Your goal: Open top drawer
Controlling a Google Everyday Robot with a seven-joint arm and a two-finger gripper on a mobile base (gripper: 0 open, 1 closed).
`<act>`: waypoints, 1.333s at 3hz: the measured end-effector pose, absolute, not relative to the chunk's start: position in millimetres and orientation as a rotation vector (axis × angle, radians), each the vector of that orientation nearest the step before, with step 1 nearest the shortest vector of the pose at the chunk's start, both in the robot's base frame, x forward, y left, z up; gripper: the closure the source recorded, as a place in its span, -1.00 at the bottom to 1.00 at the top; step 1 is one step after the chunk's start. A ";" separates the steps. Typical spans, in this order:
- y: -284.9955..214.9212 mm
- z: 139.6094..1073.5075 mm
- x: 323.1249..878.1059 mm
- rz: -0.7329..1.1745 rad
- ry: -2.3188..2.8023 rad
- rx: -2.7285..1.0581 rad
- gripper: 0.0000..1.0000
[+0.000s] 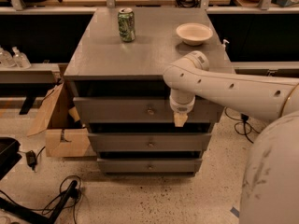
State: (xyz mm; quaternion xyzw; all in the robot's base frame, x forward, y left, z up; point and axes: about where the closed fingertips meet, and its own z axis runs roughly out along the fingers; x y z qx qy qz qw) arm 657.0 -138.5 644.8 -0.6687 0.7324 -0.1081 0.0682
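Note:
The top drawer (117, 110) is the tallest grey front of the grey cabinet, with a small brass knob (150, 111) at its centre. Its front looks about flush with the two drawers below. My gripper (180, 120) points downward in front of the drawer's right half, its tan tip at the drawer's lower edge. It is a little right of the knob and not on it. My white arm comes in from the right across the cabinet's front corner.
On the cabinet top (140, 59) stand a green can (126, 25) and a cream bowl (194, 33). Two shorter drawers (149, 143) lie below. A cardboard box (60, 125) sits at the left of the cabinet, with cables (60, 202) on the floor.

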 end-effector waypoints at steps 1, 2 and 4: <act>-139.9 647.3 653.5 -0.323 2.219 -2.010 0.44; -140.0 655.7 653.5 -0.323 2.219 -2.010 0.91; -140.0 664.7 653.4 -0.323 2.219 -2.010 1.00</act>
